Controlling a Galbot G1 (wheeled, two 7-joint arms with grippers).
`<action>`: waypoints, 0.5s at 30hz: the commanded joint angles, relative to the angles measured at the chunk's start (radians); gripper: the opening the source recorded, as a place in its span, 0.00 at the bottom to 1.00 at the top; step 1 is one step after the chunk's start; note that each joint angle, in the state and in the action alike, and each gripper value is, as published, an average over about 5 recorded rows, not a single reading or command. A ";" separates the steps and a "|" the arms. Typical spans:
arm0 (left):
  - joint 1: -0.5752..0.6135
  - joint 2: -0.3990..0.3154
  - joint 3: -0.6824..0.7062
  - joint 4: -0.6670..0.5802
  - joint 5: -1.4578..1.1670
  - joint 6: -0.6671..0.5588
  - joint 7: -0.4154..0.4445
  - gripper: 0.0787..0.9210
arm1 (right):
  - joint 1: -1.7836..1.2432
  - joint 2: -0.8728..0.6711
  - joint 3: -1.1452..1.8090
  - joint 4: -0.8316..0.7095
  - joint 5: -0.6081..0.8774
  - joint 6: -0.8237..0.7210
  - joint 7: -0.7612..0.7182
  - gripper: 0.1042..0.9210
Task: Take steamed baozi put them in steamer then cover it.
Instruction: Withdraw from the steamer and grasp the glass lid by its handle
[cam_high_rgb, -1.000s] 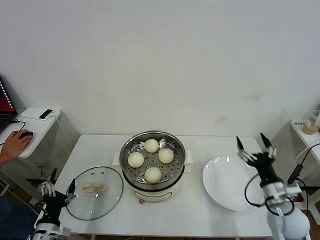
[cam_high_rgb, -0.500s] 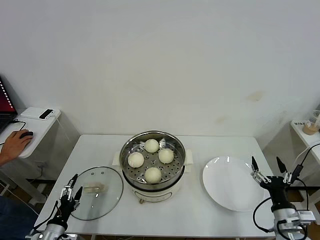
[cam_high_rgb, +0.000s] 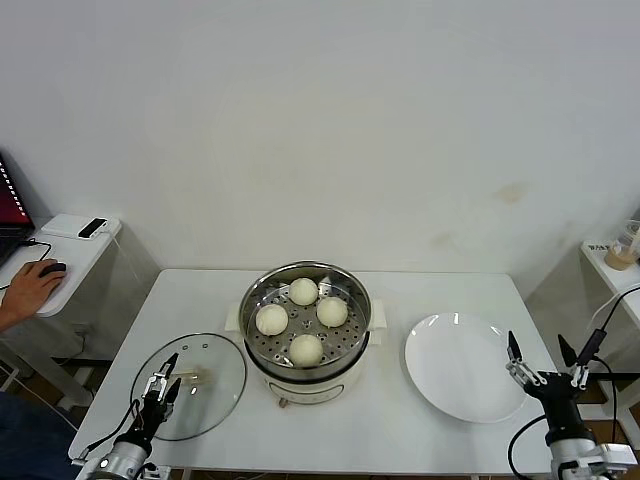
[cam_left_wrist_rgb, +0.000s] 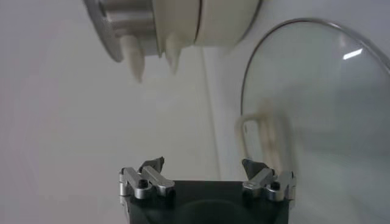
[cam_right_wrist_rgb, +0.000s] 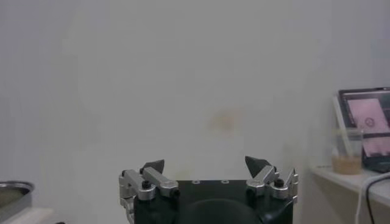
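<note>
With all four steamed baozi (cam_high_rgb: 303, 320) already in the steamer (cam_high_rgb: 305, 335), the left end effector (cam_high_rgb: 160, 388) has advanced, spread wide, over the cover (cam_high_rgb: 189, 386) on the table (cam_high_rgb: 380, 440); right end effector (cam_high_rgb: 545, 360) has retreated, wide.

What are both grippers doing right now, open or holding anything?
Left gripper: open, empty, over the near edge of the lid.
Right gripper: open, empty, just right of the plate.
</note>
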 joint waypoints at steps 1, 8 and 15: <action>-0.063 0.013 0.029 0.054 0.029 -0.001 -0.002 0.88 | -0.028 0.016 0.006 0.008 -0.003 0.004 -0.002 0.88; -0.140 0.018 0.053 0.104 0.023 0.000 -0.002 0.88 | -0.047 0.033 -0.016 0.016 -0.025 0.013 -0.003 0.88; -0.210 0.013 0.087 0.151 0.012 0.003 -0.003 0.88 | -0.051 0.042 -0.028 0.017 -0.043 0.017 -0.004 0.88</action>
